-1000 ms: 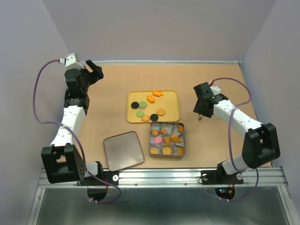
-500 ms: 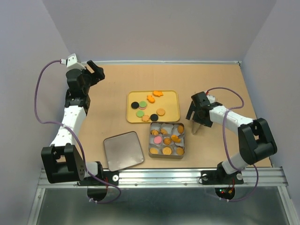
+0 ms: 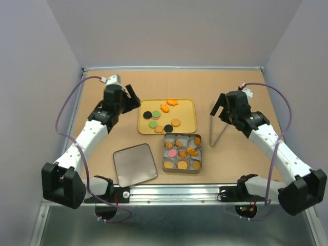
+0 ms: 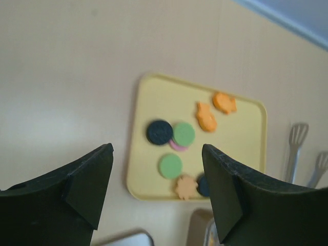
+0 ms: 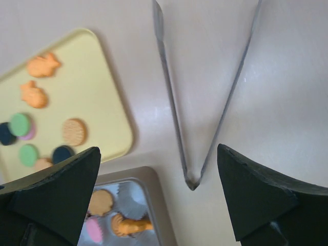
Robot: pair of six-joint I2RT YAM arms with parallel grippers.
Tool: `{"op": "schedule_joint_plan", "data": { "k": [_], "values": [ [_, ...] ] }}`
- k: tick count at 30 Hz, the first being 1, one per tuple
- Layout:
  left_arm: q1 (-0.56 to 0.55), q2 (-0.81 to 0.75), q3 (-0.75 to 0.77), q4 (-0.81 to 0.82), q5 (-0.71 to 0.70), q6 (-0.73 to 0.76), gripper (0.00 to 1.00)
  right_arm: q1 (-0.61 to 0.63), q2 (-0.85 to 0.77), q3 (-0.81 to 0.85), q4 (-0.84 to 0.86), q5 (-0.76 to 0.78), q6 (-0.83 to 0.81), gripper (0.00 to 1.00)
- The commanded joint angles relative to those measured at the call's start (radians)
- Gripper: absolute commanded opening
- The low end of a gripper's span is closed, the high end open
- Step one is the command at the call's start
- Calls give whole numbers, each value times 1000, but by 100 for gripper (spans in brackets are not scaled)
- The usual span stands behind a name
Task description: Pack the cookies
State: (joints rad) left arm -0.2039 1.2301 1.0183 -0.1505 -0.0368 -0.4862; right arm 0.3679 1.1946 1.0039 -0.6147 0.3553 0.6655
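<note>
Left gripper (image 3: 132,97) open, empty, poised at yellow tray (image 3: 189,110) edge where loose cookies (image 3: 156,120) await the part-filled tin (image 3: 202,154); right gripper (image 3: 219,106) wide open, empty, above tongs (image 3: 219,128) flat on table (image 3: 246,87), rising after releasing them

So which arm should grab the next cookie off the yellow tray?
Left, probably: the left gripper hangs open beside the tray, facing the cookies; the right gripper is over the tongs, off the tray.
</note>
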Motion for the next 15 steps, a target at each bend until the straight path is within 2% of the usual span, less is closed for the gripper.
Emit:
{"op": "schedule_joint_plan", "data": {
  "k": [1,9,13,15],
  "values": [
    [-240,-15,-44,-168,-147,-170,80,0,-108,87,-56,-5,-23,100],
    [-464,5,-130,-332,-202,-346,77,0,-234,65,-108,-84,-17,100],
    [-564,-12,-198,-359,-206,-436,75,0,-270,41,-125,-88,-17,100],
    [-595,-9,-233,-356,-202,-453,72,0,-280,36,-129,-96,-17,100]
  ]
}}
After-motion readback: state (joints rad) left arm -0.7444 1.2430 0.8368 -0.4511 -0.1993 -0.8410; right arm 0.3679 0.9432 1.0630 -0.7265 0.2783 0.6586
